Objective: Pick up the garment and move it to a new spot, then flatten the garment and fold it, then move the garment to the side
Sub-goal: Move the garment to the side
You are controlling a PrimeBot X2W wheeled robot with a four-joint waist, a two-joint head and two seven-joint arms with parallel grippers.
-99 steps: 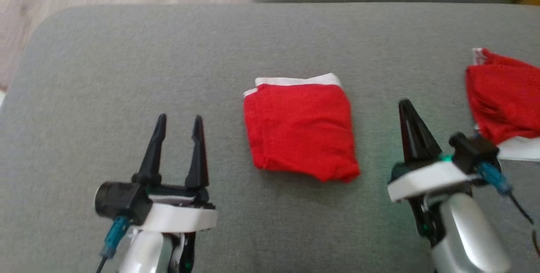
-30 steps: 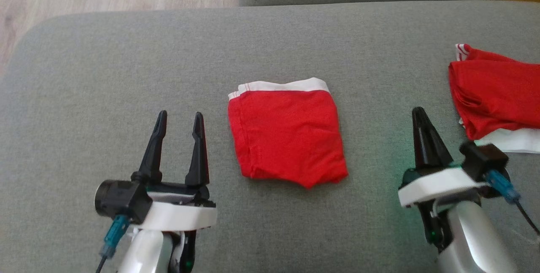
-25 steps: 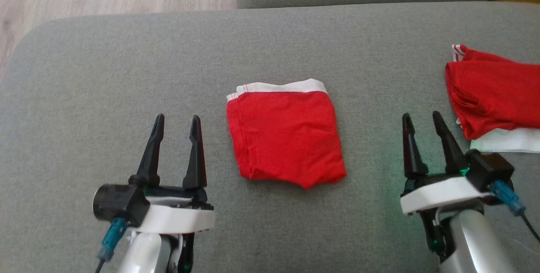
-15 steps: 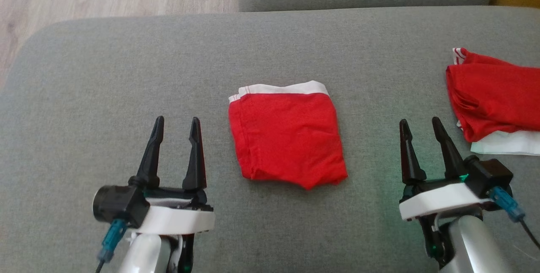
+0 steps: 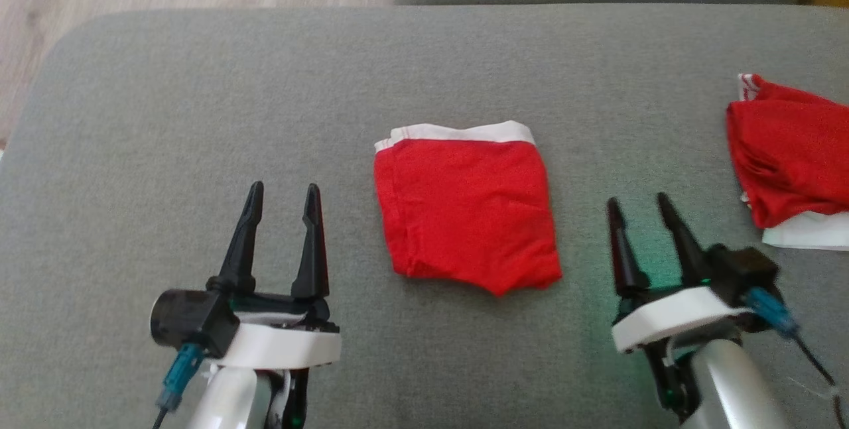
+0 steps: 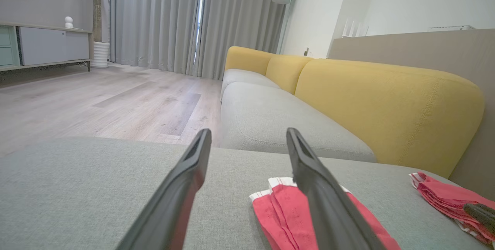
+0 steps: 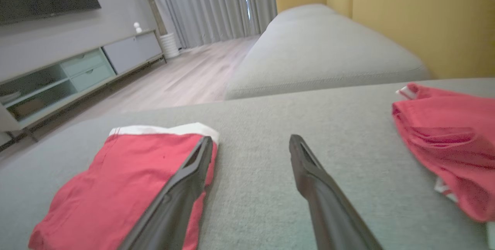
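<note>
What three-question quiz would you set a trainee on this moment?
1. True or false: the left gripper and the right gripper are both open and empty.
2. The folded garment lies: A) between the grippers, B) in the right gripper, C) draped over the left gripper.
3. What colour is the waistband?

Key: 1 true; 2 A; 3 white.
</note>
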